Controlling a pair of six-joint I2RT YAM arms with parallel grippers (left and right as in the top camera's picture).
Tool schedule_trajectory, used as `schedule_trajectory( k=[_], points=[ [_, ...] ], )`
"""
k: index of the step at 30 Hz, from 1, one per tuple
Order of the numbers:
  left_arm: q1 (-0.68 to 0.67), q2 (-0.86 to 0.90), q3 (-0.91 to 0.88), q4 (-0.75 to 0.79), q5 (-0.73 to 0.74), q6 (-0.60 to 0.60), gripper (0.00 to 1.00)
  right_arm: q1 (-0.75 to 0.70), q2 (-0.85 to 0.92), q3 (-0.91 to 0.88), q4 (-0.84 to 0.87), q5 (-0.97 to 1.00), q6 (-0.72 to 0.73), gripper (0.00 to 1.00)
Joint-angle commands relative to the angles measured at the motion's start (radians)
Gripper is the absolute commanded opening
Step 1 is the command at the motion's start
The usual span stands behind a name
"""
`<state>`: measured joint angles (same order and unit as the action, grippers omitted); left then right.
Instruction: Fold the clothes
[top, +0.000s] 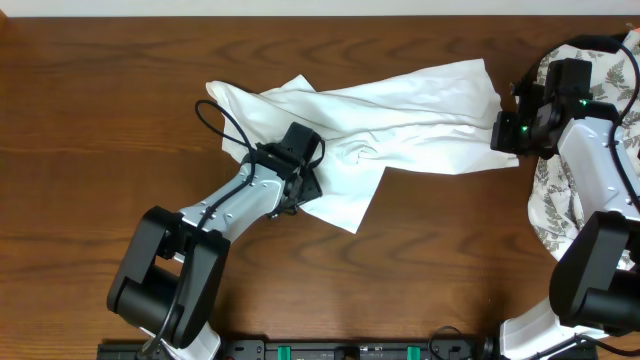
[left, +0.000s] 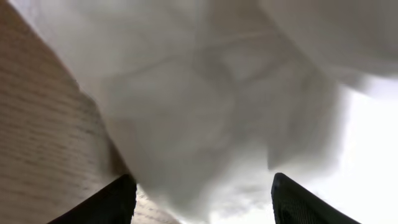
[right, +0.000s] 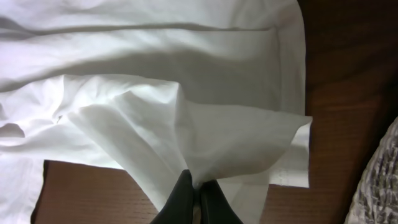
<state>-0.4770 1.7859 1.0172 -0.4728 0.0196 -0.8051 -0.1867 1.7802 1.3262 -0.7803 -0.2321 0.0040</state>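
The clothes are one white T-shirt (top: 400, 115), bunched and stretched across the middle of the brown table (top: 100, 150). My right gripper (top: 505, 132) is at the shirt's right end and is shut on a fold of its edge. The right wrist view shows the dark fingertips (right: 186, 199) pinching the white cloth (right: 186, 93), which fans out from them. My left gripper (top: 305, 175) hovers over the shirt's lower left flap. In the left wrist view it (left: 205, 205) stands open, with white cloth (left: 205, 106) lying ahead of and between the two fingers (left: 115, 202). No chest print shows.
A white cloth with grey fern-leaf print (top: 600, 75) lies at the table's right edge under the right arm, and shows in the right wrist view as a patterned strip (right: 379, 180). Bare wood (right: 348, 74) separates it from the shirt. A black cable (top: 215, 120) loops from the left arm.
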Motion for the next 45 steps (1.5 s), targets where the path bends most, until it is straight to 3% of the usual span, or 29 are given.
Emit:
schedule_trajectory(
  k=[1, 5, 7, 10, 12, 13, 18, 23, 32, 45],
  points=[
    [0.003, 0.012, -0.01, 0.02, -0.005, -0.021, 0.7, -0.008, -0.012, 0.0, 0.002, -0.004, -0.021, 0.01],
    [0.003, 0.012, -0.043, 0.068, -0.005, -0.051, 0.69, -0.008, -0.012, 0.0, 0.003, -0.003, -0.021, 0.01],
    [0.003, 0.012, -0.058, 0.081, -0.005, -0.056, 0.61, -0.008, -0.012, 0.0, 0.003, -0.003, -0.021, 0.01],
    [0.003, 0.012, -0.065, 0.082, -0.005, -0.056, 0.38, -0.008, -0.012, 0.0, 0.005, -0.003, -0.021, 0.01],
    [0.003, 0.012, -0.065, 0.084, -0.005, -0.048, 0.08, -0.008, -0.012, 0.0, 0.006, 0.0, -0.021, 0.01],
    [0.003, 0.011, -0.065, 0.085, -0.005, -0.044, 0.06, -0.009, -0.012, 0.0, 0.006, 0.0, -0.021, 0.01],
    [0.003, -0.038, -0.055, 0.067, -0.005, 0.062, 0.06, -0.01, -0.012, 0.0, 0.024, 0.025, -0.029, 0.01],
    [0.042, -0.211, -0.014, -0.047, -0.006, 0.162, 0.06, -0.01, -0.012, 0.0, 0.072, 0.026, -0.03, 0.01],
    [0.209, -0.534, -0.009, -0.197, -0.006, 0.184, 0.06, -0.01, -0.012, 0.0, 0.079, 0.025, -0.047, 0.01],
    [0.23, -0.555, -0.012, -0.366, -0.006, 0.185, 0.06, -0.009, -0.012, 0.0, -0.104, 0.018, -0.046, 0.01]
  ],
)
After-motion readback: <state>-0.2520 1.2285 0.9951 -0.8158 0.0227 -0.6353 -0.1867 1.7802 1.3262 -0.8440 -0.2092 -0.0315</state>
